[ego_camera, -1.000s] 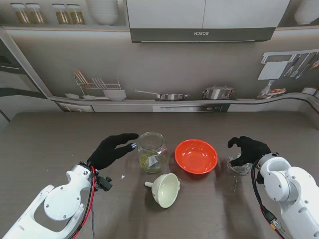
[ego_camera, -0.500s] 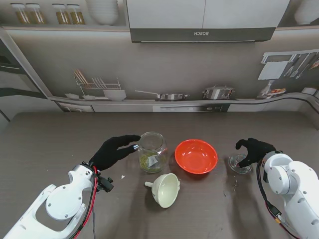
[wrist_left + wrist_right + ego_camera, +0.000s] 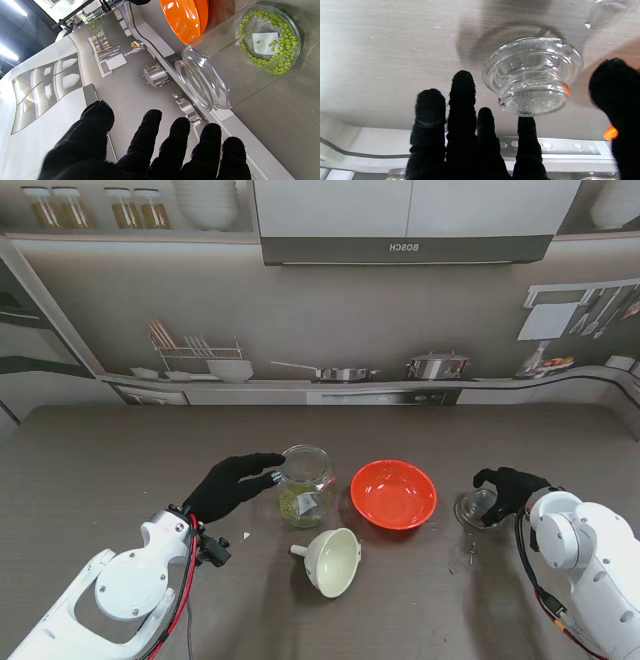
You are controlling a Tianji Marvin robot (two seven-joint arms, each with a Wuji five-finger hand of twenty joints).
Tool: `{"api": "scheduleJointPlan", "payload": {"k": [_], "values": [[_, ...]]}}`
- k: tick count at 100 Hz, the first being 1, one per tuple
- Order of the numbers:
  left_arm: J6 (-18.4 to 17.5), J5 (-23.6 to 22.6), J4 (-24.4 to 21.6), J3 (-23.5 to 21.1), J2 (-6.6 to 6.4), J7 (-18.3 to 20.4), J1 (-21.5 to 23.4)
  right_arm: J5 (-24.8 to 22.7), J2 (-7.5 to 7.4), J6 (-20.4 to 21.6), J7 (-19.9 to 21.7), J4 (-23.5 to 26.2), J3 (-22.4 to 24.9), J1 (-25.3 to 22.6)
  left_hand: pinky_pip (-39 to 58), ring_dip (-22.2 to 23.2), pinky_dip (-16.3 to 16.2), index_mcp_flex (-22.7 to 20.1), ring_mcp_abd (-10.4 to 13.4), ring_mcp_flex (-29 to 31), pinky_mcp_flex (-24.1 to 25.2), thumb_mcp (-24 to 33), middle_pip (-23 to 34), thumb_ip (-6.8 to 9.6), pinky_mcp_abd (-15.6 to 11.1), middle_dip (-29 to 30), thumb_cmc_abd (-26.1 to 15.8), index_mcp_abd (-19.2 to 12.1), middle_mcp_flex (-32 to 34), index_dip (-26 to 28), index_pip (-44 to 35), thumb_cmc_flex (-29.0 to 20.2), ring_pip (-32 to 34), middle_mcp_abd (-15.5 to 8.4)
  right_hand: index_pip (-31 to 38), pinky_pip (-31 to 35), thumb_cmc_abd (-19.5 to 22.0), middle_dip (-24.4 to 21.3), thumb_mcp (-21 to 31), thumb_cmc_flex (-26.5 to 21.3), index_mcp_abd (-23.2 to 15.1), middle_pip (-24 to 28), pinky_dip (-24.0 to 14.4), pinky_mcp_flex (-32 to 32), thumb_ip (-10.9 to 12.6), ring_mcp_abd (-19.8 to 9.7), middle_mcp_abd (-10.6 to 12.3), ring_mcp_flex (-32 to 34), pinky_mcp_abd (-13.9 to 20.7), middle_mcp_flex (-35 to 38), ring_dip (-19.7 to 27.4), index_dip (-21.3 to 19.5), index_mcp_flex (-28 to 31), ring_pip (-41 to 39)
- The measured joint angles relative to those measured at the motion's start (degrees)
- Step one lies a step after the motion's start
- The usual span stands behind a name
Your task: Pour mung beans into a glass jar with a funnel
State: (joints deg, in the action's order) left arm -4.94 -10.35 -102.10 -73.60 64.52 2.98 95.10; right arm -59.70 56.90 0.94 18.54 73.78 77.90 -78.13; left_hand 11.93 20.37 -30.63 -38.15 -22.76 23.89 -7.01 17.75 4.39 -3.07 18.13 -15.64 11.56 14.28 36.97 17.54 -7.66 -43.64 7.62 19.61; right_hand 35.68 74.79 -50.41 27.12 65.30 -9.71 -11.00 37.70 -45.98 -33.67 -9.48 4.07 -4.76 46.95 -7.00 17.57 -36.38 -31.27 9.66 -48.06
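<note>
**Hands near jar and lid, funnel untouched**

Stand view: left hand (image 3: 232, 483) spread beside jar (image 3: 305, 485), no grip seen. Funnel (image 3: 331, 561) on its side nearer to me. Red bowl (image 3: 393, 493) right of jar. Right hand (image 3: 507, 489) curled by lid (image 3: 475, 509).

Left wrist: fingers (image 3: 146, 136) apart; jar w/ beans (image 3: 280, 40).

Right wrist: fingers (image 3: 462, 100) loosely spread around glass lid, holding nothing.
</note>
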Motion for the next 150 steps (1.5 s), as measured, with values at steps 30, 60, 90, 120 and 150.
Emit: {"api": "scheduleJointPlan", "payload": {"k": [30,60,90,120,150], "values": [[0.4,0.1,0.0,0.0,-0.04,0.3,0.0,0.3,-0.01,-0.4,-2.2,-2.5,-2.7,1.7,0.0,0.0,0.0,0.0,0.0,0.0,0.0,4.6,0.0,0.02,0.0,0.0,0.2,0.0,0.0,0.0,0.0,-0.4,0.0,0.0,-0.5,0.4,-0.7,0.0,0.6,0.0,0.0,2.5,-0.7,-1.5,0.0,0.0,-0.1,0.1,0.0,0.0,-0.7,-3.5,-0.7,-0.9],[0.7,0.3,0.0,0.0,-0.10,0.7,0.0,1.2,0.02,-1.2,-3.9,-5.2,-6.1,3.9,0.0,0.0,0.0,0.0,0.0,0.0,0.0,4.6,0.0,0.02,0.0,0.0,0.2,0.0,0.0,0.0,0.0,-0.4,0.0,0.0,4.1,0.5,-1.4,2.1,1.2,-0.7,0.2,5.5,-0.7,-3.1,0.0,0.7,0.1,2.3,0.0,0.1,-0.7,-5.5,-0.7,0.8],[0.9,0.3,-0.1,0.0,-0.15,0.9,0.0,3.3,0.18,-1.6,-5.8,-8.1,-8.9,6.0,0.0,0.0,0.0,0.0,0.0,0.0,0.0,5.2,0.0,0.03,0.0,0.0,0.2,0.0,0.0,0.0,0.0,-0.4,0.0,0.0,13.4,0.5,-2.2,5.1,3.9,-4.3,0.3,9.3,-0.2,-6.8,0.0,1.5,0.2,7.1,-0.8,3.1,-1.4,-6.3,-0.5,-0.8],[1.1,0.3,-0.1,0.1,-0.21,1.2,0.0,4.4,0.25,-1.7,-6.5,-9.3,-10.4,7.0,0.0,0.0,0.0,0.0,0.0,0.0,0.0,6.6,0.0,0.02,0.0,0.0,0.2,0.0,0.0,0.0,0.0,-0.4,0.0,0.0,18.8,0.5,-3.7,7.3,4.8,-6.3,-0.1,11.3,0.1,-9.1,0.0,0.1,0.0,10.5,-1.1,5.8,-1.6,-7.0,0.6,-3.2],[1.3,0.4,-0.1,0.1,-0.24,1.4,0.0,6.9,0.24,-1.9,-6.5,-11.0,-12.1,8.7,0.0,0.0,0.0,-0.6,0.0,0.0,0.0,7.4,0.0,0.02,0.0,0.0,0.2,0.0,0.0,0.1,-0.1,-0.4,0.0,0.0,20.6,0.5,-4.0,8.0,4.6,-6.3,1.0,11.5,0.8,-12.0,0.0,0.7,-1.7,13.9,-1.2,8.2,-1.2,-7.1,1.9,-3.8]]}}
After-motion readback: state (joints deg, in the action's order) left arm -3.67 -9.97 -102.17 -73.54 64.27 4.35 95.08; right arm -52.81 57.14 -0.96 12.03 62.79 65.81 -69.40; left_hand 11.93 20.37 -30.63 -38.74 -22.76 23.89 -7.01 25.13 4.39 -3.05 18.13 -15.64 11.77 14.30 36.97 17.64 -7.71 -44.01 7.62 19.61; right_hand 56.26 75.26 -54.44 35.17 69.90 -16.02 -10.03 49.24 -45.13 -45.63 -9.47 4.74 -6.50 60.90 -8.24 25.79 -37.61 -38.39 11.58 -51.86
